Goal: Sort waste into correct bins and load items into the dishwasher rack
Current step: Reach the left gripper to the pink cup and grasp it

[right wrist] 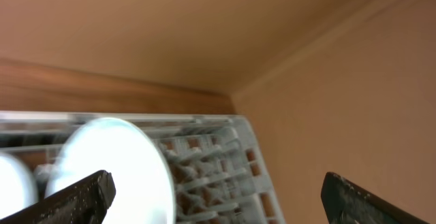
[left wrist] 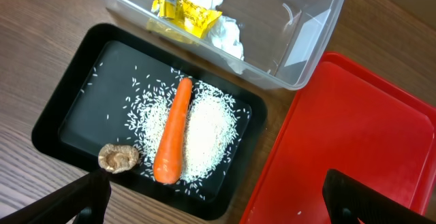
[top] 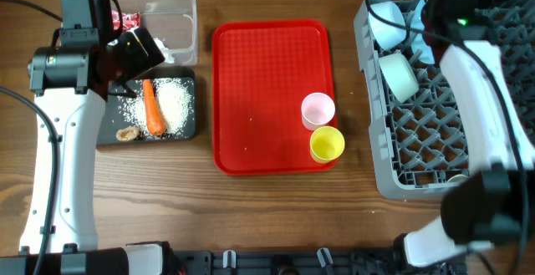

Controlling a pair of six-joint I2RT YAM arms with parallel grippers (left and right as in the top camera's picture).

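The black tray point(top: 188, 124) holds an orange carrot point(top: 153, 108), white rice point(top: 174, 99) and a brown lump point(top: 127, 133). They also show in the left wrist view: carrot point(left wrist: 172, 139), rice point(left wrist: 208, 132), lump point(left wrist: 118, 157). The clear tub point(top: 180, 7) holds a yellow wrapper point(left wrist: 187, 9), tissue point(left wrist: 228, 37) and a red wrapper point(top: 125, 20). My left gripper point(left wrist: 221, 207) is open and empty above the tray's far edge. A pink cup point(top: 318, 109) and a yellow cup point(top: 327, 143) stand on the red tray. The grey rack point(top: 443, 116) holds bowls point(top: 399, 76) and an upright plate point(right wrist: 116, 169). My right gripper point(right wrist: 225, 207) is open above the rack's far corner.
The flat red serving tray point(top: 259, 74) lies between the bins and the rack. A second bowl point(top: 386, 24) sits at the rack's back left. The right arm point(top: 485, 116) reaches over the rack. The left arm point(top: 58, 141) runs along the table's left side.
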